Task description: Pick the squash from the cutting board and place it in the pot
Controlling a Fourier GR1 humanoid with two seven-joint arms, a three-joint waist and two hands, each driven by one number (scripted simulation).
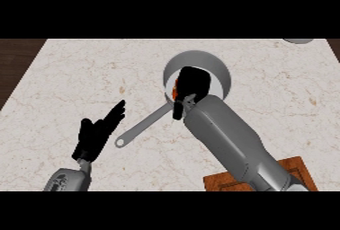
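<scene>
Squash [175,93] under right hand [192,83], over pot [222,74], no writing

Grey forearms, black left hand [95,133], right hand [192,83]

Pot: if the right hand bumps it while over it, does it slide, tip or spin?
Probably slides or spins rather than tips: the pot looks wide, shallow and flat on the counter. Its long handle sticks out to one side, so an off-centre bump likely pivots it. The right hand is above its bowl.
</scene>
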